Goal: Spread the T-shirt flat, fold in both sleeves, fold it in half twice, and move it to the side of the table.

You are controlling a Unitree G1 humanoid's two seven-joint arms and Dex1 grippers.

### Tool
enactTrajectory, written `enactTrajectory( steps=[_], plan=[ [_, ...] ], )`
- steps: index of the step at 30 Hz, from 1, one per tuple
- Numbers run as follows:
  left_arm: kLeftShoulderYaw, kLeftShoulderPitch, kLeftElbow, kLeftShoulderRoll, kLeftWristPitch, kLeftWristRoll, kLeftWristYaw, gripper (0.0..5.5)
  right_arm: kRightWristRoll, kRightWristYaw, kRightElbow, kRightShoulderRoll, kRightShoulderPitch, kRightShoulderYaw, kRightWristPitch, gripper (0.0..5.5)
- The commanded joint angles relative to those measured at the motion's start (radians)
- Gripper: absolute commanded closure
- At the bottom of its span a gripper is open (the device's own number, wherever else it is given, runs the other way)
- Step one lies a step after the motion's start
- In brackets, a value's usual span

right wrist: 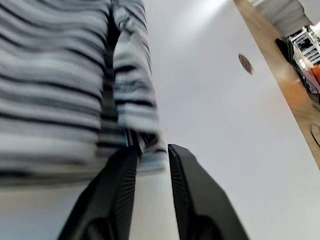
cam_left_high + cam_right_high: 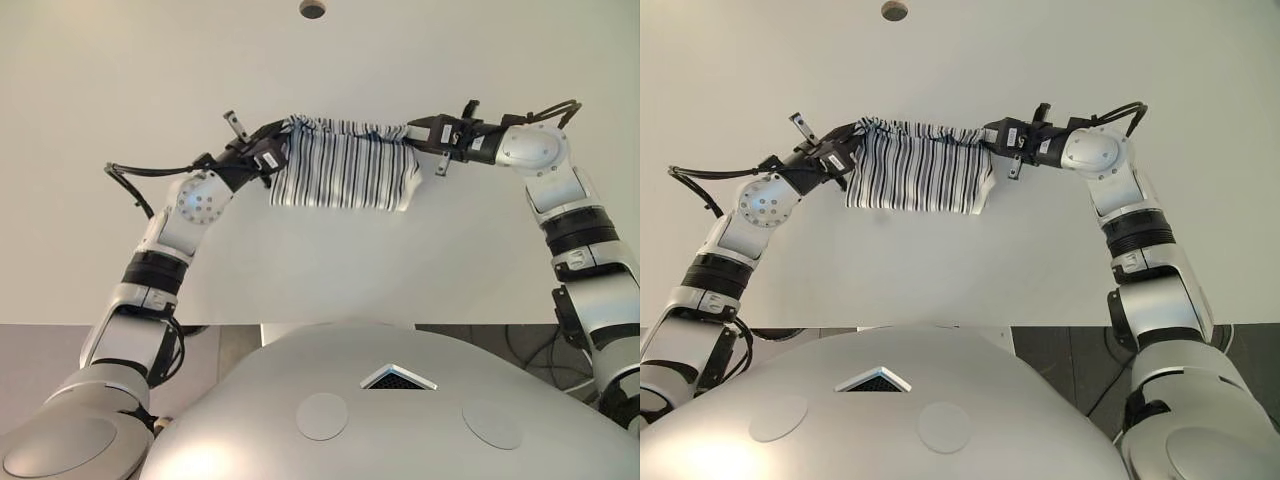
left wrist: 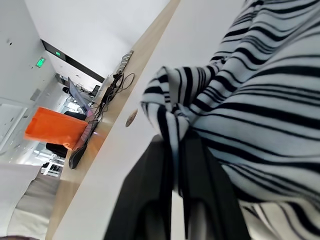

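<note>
On the robot's side of the round port (image 2: 312, 8), well apart from it, the striped T-shirt (image 2: 343, 168) lay on the white tabletop (image 2: 320, 260) as a small, thick packet. No sleeve stuck out. The edge of the packet that faced the round port was bunched and a little raised, and the opposite edge rested on the tabletop.

The left gripper (image 3: 176, 144) was pressed together on a gathered fold of cloth at one corner of this raised edge. The right gripper (image 1: 151, 149) pinched the other corner. Its fingers showed a narrow gap, but a fold of the striped cloth sat between the tips. Both corners were at almost the same distance from the round port.

I judged that the sleeves and the first fold in half were already done. The step in hand looked like the second fold in half, or possibly the start of the move to the side; from the packet alone I could not decide which. If it was the fold, the next move called for both grippers to carry the held edge away from the round port, level and together, and to lay it on the opposite edge before releasing. Uneven travel could twist the packet.
</note>
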Motion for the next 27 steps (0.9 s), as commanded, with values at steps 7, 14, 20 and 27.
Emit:
enactTrajectory(
  steps=[7,14,20,27],
  plan=[
    [-0.045,0.048,0.027,-0.050,0.037,0.030,0.011,3.74,0.181,-0.015,-0.108,0.108,0.043,-0.131,0.149,3.69],
    [0.026,0.050,-0.010,-0.102,0.084,-0.034,0.055,3.74,0.309,-0.127,-0.267,0.156,0.090,-0.284,0.291,3.69],
    [0.056,0.035,-0.003,-0.125,0.091,-0.045,0.088,3.74,0.335,-0.126,-0.439,0.178,0.131,-0.277,0.335,3.69],
    [0.095,0.044,-0.075,-0.150,0.115,-0.125,0.055,3.74,0.261,-0.027,-0.546,0.245,0.148,-0.039,0.330,3.69]
  ],
)
